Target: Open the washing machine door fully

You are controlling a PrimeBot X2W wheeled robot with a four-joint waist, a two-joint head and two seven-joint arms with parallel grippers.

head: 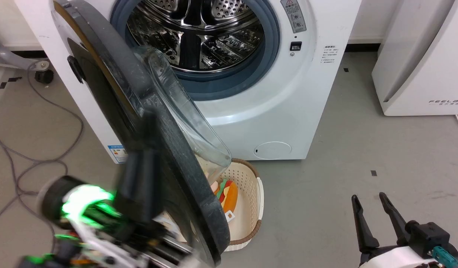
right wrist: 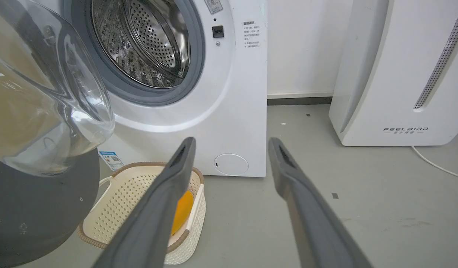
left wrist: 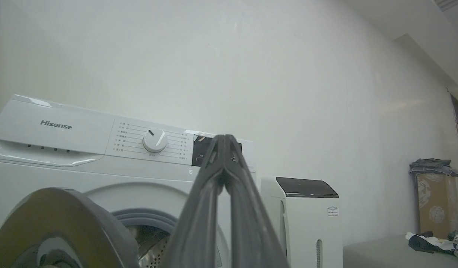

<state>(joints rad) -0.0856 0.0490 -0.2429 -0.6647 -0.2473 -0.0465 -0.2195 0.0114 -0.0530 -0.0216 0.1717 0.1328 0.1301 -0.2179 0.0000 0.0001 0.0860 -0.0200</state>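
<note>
The white washing machine (head: pixel 273 111) stands with its steel drum (head: pixel 199 33) exposed. The washing machine door (head: pixel 165 156) is swung out towards me, nearly edge-on, and its clear glass bowl (head: pixel 180 108) bulges towards the drum. My left gripper (head: pixel 150 126) is blurred, its dark fingers clear of the door's outer side. In the left wrist view the left gripper (left wrist: pixel 225 138) is shut with nothing between its fingers, the door (left wrist: pixel 65 223) low on the left. My right gripper (head: pixel 367 196) hangs open over the floor, apart from the door (right wrist: pixel 35 208); its fingers (right wrist: pixel 177 178) frame empty space.
A cream perforated basket (head: pixel 247 208) holding a toy burger (head: pixel 229 195) sits on the floor under the door's lower edge. The white FEELBIRD appliance (head: pixel 419 56) stands to the right. Grey cables (head: pixel 46 111) trail on the floor at left.
</note>
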